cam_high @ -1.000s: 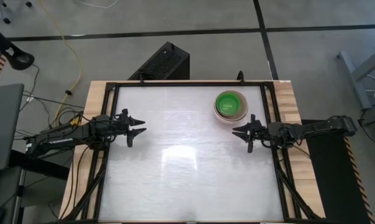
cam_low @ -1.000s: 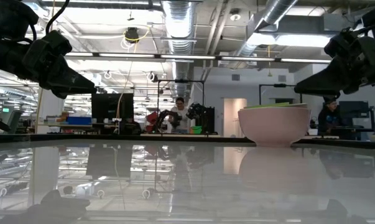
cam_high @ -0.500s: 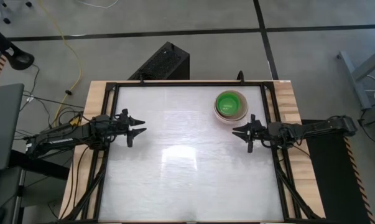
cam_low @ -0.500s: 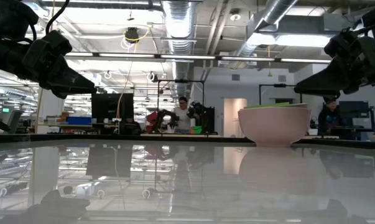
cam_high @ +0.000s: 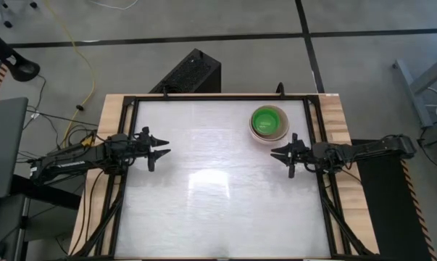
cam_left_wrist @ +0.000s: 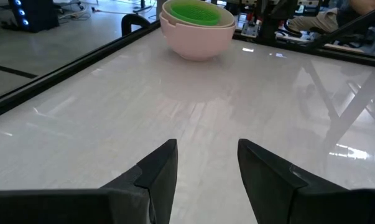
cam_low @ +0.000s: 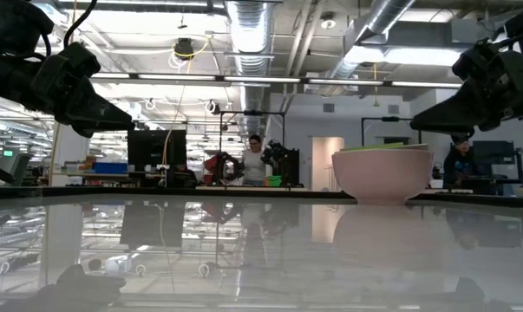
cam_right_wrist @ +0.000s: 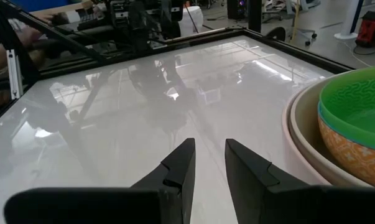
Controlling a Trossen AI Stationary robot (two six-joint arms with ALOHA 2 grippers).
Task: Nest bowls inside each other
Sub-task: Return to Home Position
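The bowls stand nested in one stack (cam_high: 267,123) at the table's far right, its bottom on the white tabletop. A bright green bowl (cam_right_wrist: 355,106) sits innermost, inside a salmon-orange one (cam_right_wrist: 349,155), with a beige rim (cam_right_wrist: 302,143) around them. The outermost wall is pale pink-white (cam_left_wrist: 196,40). My left gripper (cam_high: 160,147) hovers open at the table's left side, pointing right, above the tabletop. My right gripper (cam_high: 276,153) hovers open at the right side, just nearer than the stack, pointing left. Nothing lies between either pair of fingers (cam_left_wrist: 207,165) (cam_right_wrist: 209,165).
Black frame rails (cam_high: 135,101) run along the table's edges. A black box (cam_high: 193,71) stands beyond the far edge. White tabletop (cam_high: 211,181) stretches between the two grippers. People and other robot arms show in the room behind (cam_low: 254,160).
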